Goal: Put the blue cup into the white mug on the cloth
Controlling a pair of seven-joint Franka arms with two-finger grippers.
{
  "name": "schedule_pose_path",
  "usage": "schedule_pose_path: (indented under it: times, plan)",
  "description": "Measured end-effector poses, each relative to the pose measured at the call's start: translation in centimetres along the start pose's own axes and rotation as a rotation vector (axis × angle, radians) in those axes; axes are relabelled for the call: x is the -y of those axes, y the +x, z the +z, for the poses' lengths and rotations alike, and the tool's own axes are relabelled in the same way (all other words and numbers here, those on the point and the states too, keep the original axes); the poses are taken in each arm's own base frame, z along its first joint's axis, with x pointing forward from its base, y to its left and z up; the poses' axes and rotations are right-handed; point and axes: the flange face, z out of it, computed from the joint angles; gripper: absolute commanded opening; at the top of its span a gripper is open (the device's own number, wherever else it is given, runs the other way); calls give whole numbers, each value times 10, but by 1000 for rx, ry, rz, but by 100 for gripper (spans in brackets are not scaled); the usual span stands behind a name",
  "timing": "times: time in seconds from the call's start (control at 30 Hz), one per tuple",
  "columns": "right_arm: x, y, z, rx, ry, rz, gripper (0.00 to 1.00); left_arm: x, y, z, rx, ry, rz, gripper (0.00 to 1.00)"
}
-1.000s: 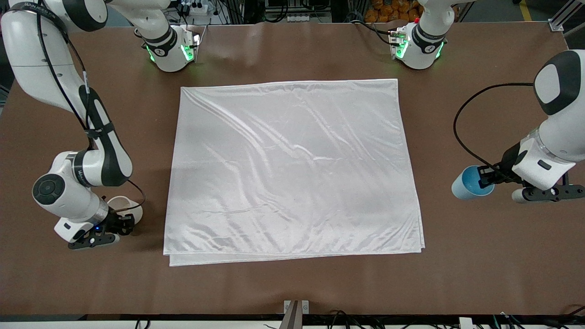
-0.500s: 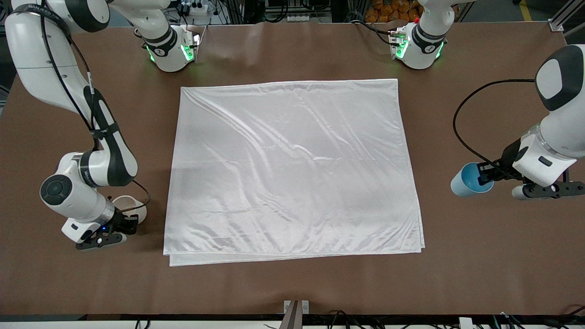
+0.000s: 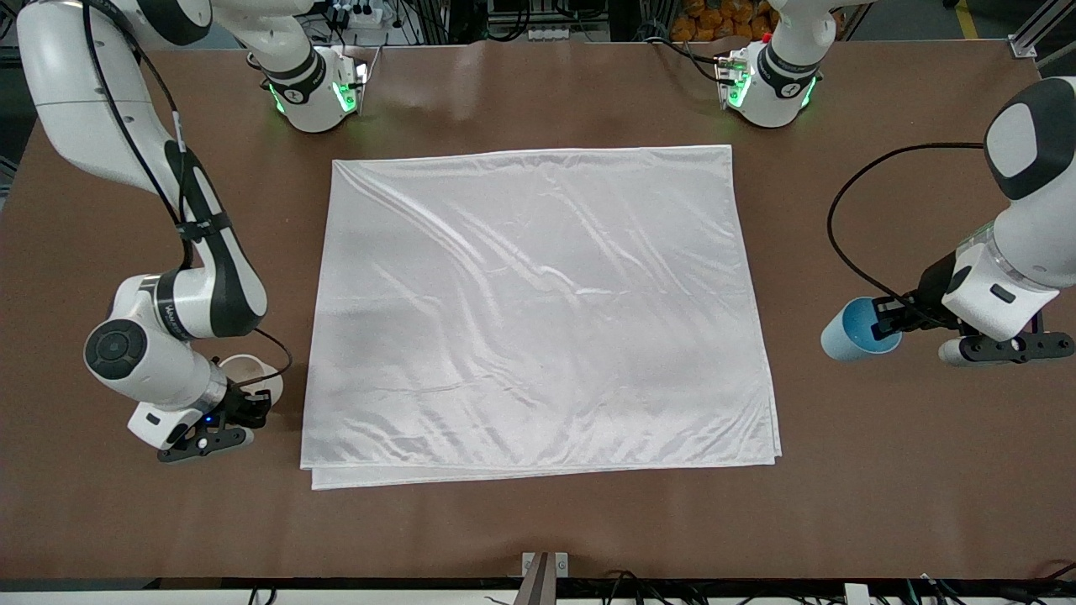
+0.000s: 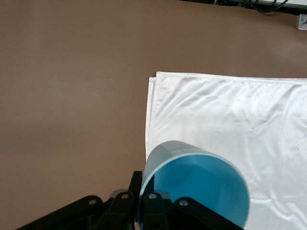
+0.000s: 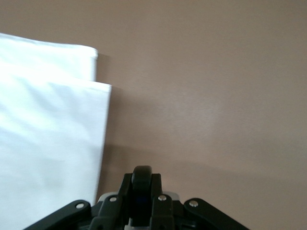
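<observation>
Off either cloth (image 3: 538,315) edge – blue cup (image 3: 853,330) clamped in left gripper (image 3: 884,319) fingers, white mug (image 3: 249,376) gripped by right gripper (image 3: 244,403); both carried closer – placement nearing

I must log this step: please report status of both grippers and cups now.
Left gripper shut on blue cup, beside cloth. Right gripper shut on white mug handle, beside cloth. Nothing on the cloth.

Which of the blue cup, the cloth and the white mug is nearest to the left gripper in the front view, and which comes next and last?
1. Blue cup: held in the left gripper, at the left arm's end of the table.
2. Cloth: in the middle of the table.
3. White mug: at the right arm's end, in the right gripper.
</observation>
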Motion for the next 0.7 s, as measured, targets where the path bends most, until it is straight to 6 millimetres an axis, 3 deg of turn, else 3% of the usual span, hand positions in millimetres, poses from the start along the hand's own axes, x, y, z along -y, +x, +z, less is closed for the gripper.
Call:
schedule_pose_path:
  times: [0.33, 0.7]
  plan:
    - [46, 21, -41, 23, 80, 155, 1, -23, -4, -5, 7, -23, 1, 0]
    - [137, 31, -51, 32, 100, 291, 1, -67, -15, -6, 25, -46, -54, 0]
